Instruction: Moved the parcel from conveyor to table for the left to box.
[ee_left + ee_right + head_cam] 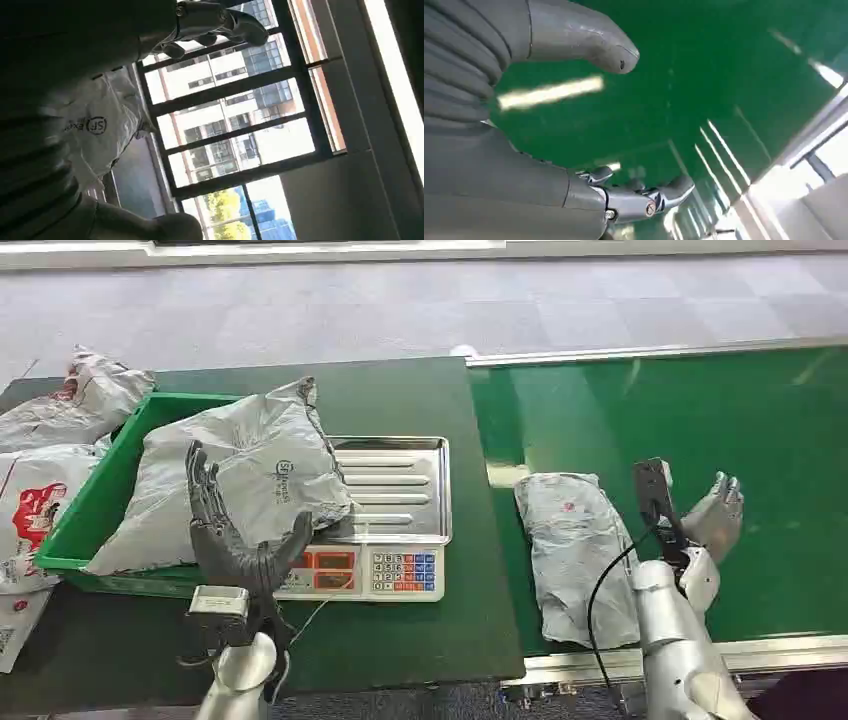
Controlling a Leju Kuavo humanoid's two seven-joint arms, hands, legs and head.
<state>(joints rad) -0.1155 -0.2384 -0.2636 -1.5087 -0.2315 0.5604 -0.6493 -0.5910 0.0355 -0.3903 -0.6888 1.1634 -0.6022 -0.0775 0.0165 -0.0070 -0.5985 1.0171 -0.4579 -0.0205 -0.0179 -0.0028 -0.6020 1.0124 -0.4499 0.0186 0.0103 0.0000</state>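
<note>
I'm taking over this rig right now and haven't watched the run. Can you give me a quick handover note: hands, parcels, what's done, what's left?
Left hand: open, raised upright above the scale's near edge, holding nothing.
Right hand: open over the green conveyor, just right of the parcel, not touching it.
Grey parcel: lying flat on the conveyor, near the table edge.
Another grey parcel lies across the green box and the scale tray.
Done: nothing on the conveyor parcel.
Left: right hand moves it to the table; left boxes it.
</note>
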